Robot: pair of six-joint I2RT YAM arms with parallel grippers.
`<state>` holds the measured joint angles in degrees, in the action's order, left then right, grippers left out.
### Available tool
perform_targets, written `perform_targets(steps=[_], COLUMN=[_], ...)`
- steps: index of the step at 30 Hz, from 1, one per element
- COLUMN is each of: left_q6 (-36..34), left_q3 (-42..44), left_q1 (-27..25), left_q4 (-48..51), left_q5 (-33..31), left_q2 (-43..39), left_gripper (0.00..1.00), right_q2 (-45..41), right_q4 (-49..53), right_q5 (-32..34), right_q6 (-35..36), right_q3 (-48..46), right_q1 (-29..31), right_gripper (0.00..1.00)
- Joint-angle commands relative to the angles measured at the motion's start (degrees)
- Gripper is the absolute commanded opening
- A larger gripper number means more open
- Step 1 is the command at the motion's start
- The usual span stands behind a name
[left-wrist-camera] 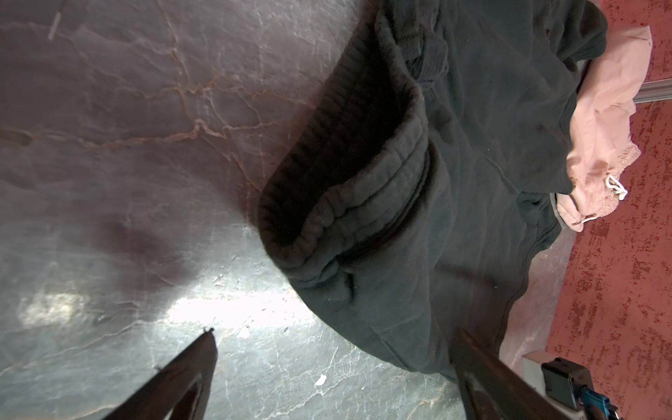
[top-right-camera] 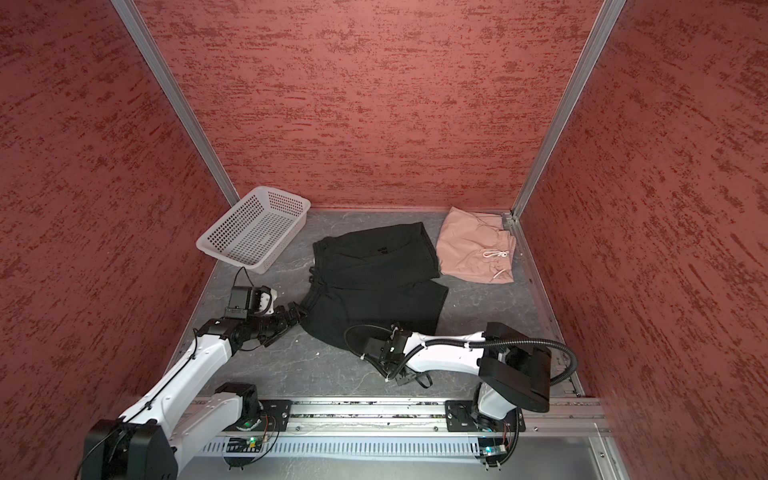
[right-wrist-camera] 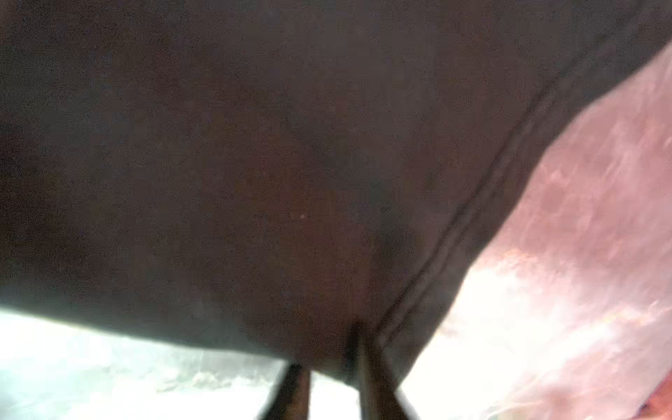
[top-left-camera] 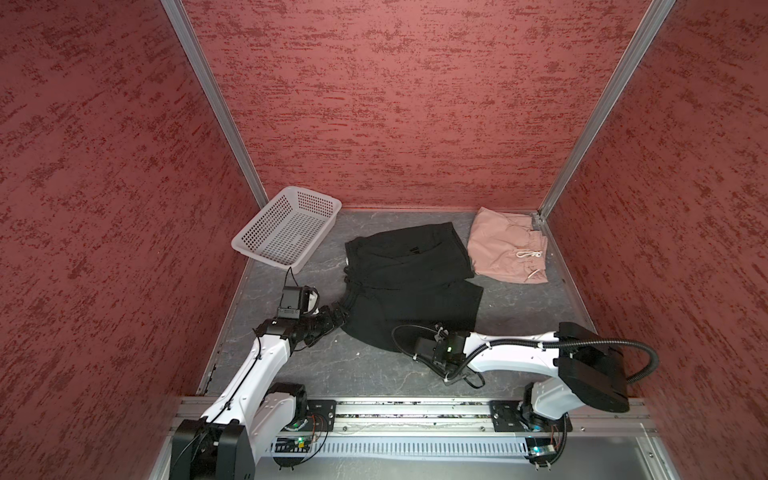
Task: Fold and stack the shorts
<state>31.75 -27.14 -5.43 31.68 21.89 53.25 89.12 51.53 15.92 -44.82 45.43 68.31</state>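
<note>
My right wrist view is badly blurred: the black shorts (right-wrist-camera: 254, 163) fill most of it as a dark smear, and the fingers (right-wrist-camera: 374, 374) of my right gripper (right-wrist-camera: 327, 349) run off the picture's edge. In both top views that gripper is hidden under its own wrist and cables. The logo (top-left-camera: 414, 249) on the black shorts is too small to read. From the left wrist, the pink shorts (left-wrist-camera: 600, 120) are partly covered by the black pair, and my left gripper (left-wrist-camera: 332, 336) shows only its fingertips.
</note>
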Motion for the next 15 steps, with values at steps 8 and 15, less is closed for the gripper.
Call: perform_targets(steps=[8, 15], left_q6=[2.4, 0.9], left_q3=[3.2, 0.6], left_q1=[-6.3, -6.1], left_q4=[-9.0, -14.2], left_q5=[-8.9, -10.1], left_q2=[2.6, 8.3], left_gripper=[0.99, 0.99], right_q2=[-10.4, -14.6], right_q4=[-4.3, -5.5], right_q5=[1.1, 0.7], right_q6=[-2.6, -4.1], right_q3=[-4.2, -6.1], right_q1=[-1.7, -2.5], right_gripper=[0.00, 0.00])
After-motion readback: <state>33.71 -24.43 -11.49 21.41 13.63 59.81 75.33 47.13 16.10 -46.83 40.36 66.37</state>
